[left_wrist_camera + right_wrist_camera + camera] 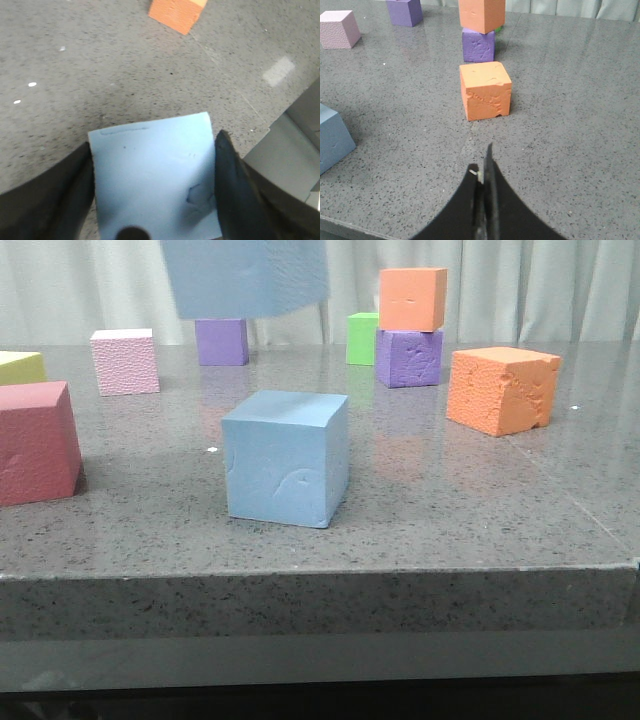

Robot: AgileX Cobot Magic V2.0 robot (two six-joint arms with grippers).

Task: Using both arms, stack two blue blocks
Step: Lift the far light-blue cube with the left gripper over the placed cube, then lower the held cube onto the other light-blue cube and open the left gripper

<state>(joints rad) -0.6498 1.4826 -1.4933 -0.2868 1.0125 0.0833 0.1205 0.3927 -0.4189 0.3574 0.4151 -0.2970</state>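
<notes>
One light blue block [285,455] stands on the grey table near its front edge; it also shows at the edge of the right wrist view [332,137]. The second blue block [245,278] hangs blurred in the air above and a little left of it. In the left wrist view my left gripper [154,142] is shut on this block [155,180], a black finger [232,185] on each side. My right gripper [481,162] is shut and empty, well above the table, in front of an orange block [485,90]. Neither gripper shows in the front view.
A red block [35,440], a yellow-green block [20,367] and a pink block [125,362] are at the left. A purple block [222,341] and a green block [362,338] stand at the back. An orange block [412,298] sits on a purple one [408,357]; a large orange block [500,388] is at the right.
</notes>
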